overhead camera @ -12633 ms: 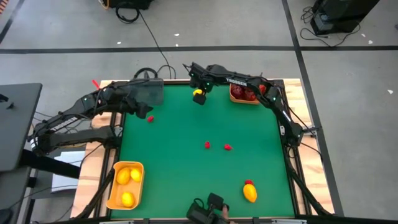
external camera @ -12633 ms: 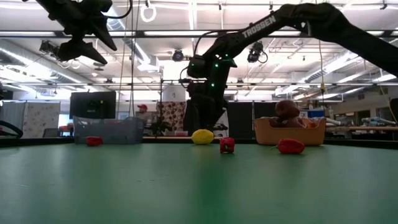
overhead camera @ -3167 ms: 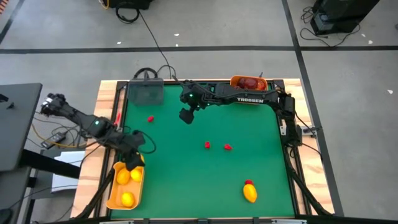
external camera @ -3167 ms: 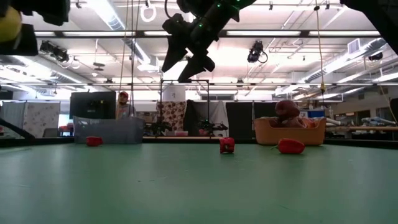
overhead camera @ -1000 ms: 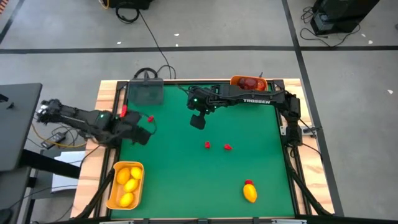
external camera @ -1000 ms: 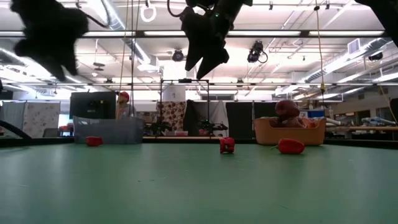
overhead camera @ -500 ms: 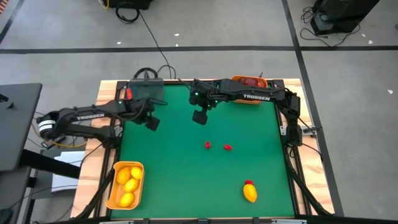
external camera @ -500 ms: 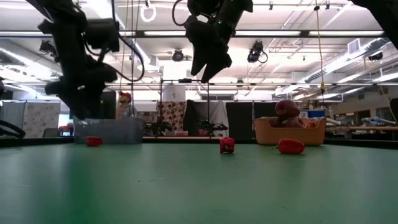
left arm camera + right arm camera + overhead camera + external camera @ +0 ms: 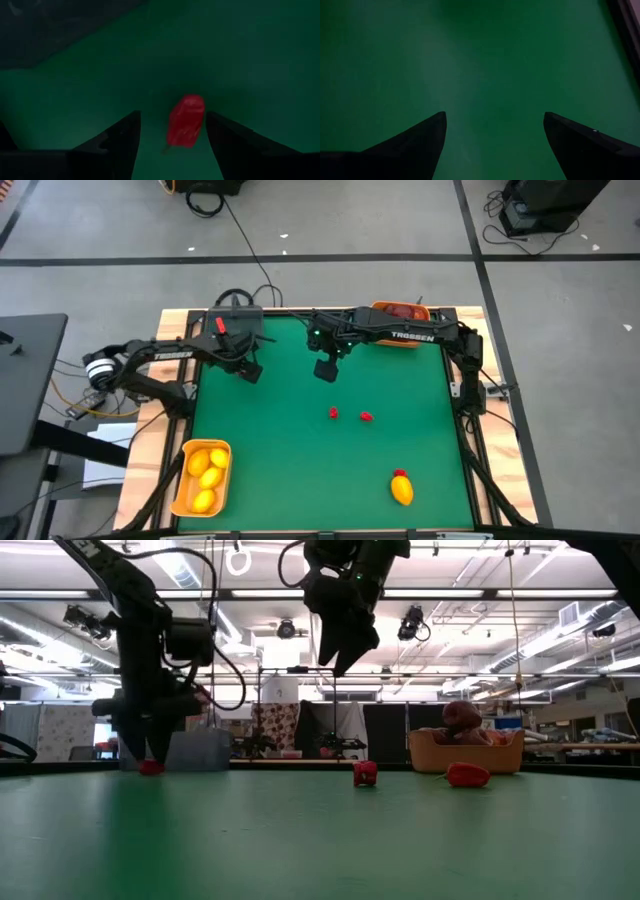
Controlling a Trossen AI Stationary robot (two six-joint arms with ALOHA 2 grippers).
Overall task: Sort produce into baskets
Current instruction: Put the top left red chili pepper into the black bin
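A small bright red bit (image 9: pixel 186 121) lies on the green mat in front of the dark grey tray (image 9: pixel 232 328). My left gripper (image 9: pixel 172 145) points down over it, open, one finger on either side and neither touching it. In the low view the bit (image 9: pixel 150 767) shows just under the left gripper (image 9: pixel 146 752); in the high view the left gripper (image 9: pixel 249 370) hides it. My right gripper (image 9: pixel 325 370) hangs open high above the mat's far middle, with only bare mat between its fingers (image 9: pixel 420 145).
Two small red bits (image 9: pixel 334 413) (image 9: pixel 367 417) lie at mid-mat. A yellow lemon (image 9: pixel 402 492) lies near the front right, a red bit (image 9: pixel 400 474) beside it. The orange basket (image 9: pixel 181 480) at front left holds lemons. The far orange basket (image 9: pixel 465 752) holds dark red fruit.
My left gripper is back by the grey tray. It has come down and tipped more steeply over the small red bit. It has stayed open.
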